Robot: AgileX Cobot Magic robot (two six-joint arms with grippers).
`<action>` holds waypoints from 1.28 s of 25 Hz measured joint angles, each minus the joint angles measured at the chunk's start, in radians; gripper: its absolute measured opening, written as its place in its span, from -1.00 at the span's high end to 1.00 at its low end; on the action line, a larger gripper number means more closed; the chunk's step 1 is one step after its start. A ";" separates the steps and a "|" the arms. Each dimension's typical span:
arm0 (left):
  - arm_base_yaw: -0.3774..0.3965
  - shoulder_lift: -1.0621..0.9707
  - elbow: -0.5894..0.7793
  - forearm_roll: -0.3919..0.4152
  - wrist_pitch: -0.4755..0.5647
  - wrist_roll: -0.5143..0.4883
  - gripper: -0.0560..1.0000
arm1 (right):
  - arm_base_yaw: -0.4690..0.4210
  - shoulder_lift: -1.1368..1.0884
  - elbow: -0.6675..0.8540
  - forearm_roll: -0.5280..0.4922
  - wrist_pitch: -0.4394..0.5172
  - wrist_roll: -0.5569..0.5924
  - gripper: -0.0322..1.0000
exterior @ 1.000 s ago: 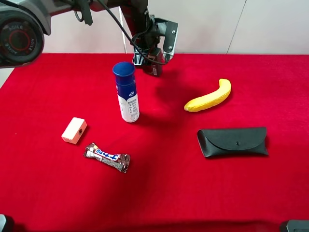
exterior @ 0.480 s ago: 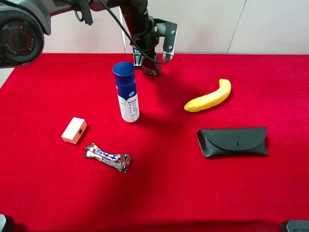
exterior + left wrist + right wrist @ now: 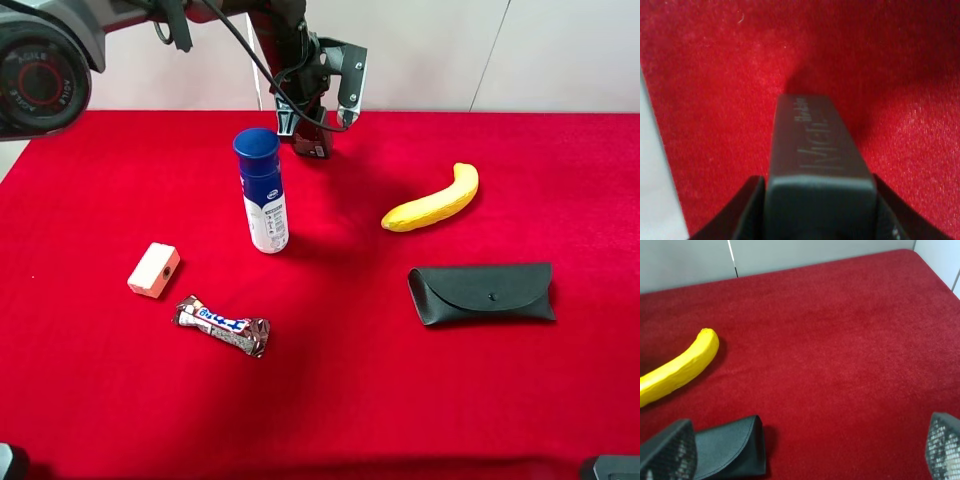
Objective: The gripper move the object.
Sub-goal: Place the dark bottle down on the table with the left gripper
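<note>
The left jaws are clamped on the dark box (image 3: 311, 143) (image 3: 816, 150), one finger (image 3: 747, 212) pressed to each of its sides. Seen from the high camera, the box is near the table's (image 3: 400, 400) 12 o'clock edge, at 1 o'clock from the white bottle (image 3: 264, 195) and close to it but apart. Whether its base touches the red cloth cannot be told.

The banana (image 3: 432, 203) (image 3: 675, 372) lies at 3 o'clock from the white bottle, well apart. The black case (image 3: 482, 292) (image 3: 727, 445) lies at 5 o'clock from the banana. A white block (image 3: 154, 270) sits at 8 o'clock from the white bottle, with a candy bar (image 3: 222, 326) at 5 o'clock from the block.

The right jaws stand wide apart and empty above the cloth, near the case.
</note>
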State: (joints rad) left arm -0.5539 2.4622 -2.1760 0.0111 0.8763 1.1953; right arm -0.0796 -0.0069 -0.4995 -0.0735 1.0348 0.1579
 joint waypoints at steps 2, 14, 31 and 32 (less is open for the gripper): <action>0.000 0.000 -0.004 0.011 0.005 -0.008 0.11 | 0.000 0.000 0.000 0.000 0.000 0.000 -0.41; 0.019 -0.127 -0.015 0.051 0.214 -0.097 0.11 | 0.000 0.000 0.000 0.000 0.000 0.000 -0.41; 0.025 -0.311 0.010 0.090 0.291 -0.295 0.12 | 0.000 0.000 0.000 0.000 0.000 0.000 -0.41; 0.025 -0.326 0.027 0.091 0.291 -0.298 0.12 | 0.000 0.000 0.000 0.000 0.000 0.000 -0.41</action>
State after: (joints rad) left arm -0.5292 2.1365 -2.1495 0.1021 1.1671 0.8976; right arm -0.0796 -0.0069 -0.4995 -0.0735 1.0348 0.1579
